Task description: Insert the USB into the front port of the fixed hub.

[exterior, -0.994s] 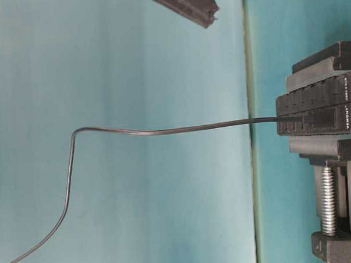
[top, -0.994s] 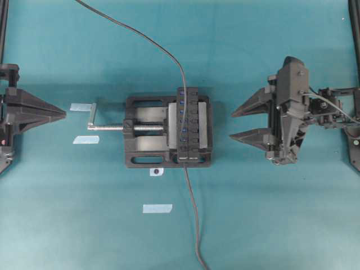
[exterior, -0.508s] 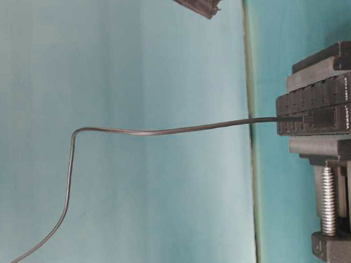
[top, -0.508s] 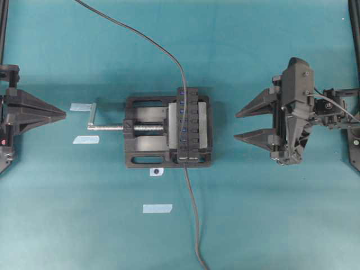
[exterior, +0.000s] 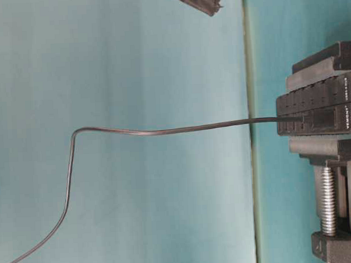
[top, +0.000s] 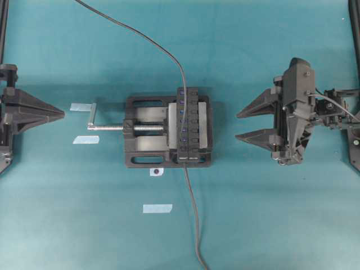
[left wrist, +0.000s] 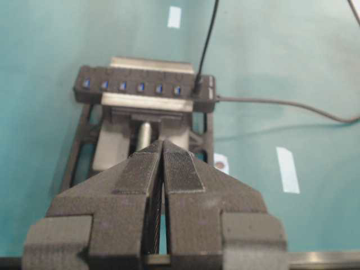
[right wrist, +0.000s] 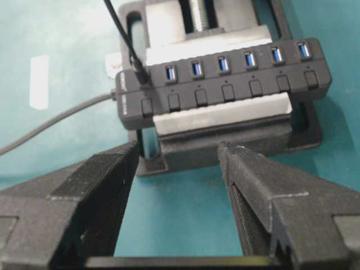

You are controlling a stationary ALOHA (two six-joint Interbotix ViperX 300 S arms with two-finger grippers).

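Two hands flank the vise, neither holding anything. Your left hand (top: 63, 114) sits at the far left edge of the tabletop (top: 270, 214), its pads pressed together with nothing between them, tip pointing at the vise. Right of it you see two tape strips (top: 82, 107) and the silver crank handle (top: 92, 117), then the screw running into the black vise (top: 143, 138). Clamped in that vise is the fixed hub (top: 189, 125), lying along the vise's right side, blue ports in a row. The USB (right wrist: 140, 76) is already seated in the hub's end port, the one nearest the bottom edge overhead; its thin cable (top: 194, 219) runs up along the hub and curves to the top left. A second cable leaves the hub's bottom end and trails down off the frame. More tape (top: 157, 208) lies below the vise. Your right hand (top: 233, 125) hovers right of the vise, clear of it, fingers spread wide and empty.
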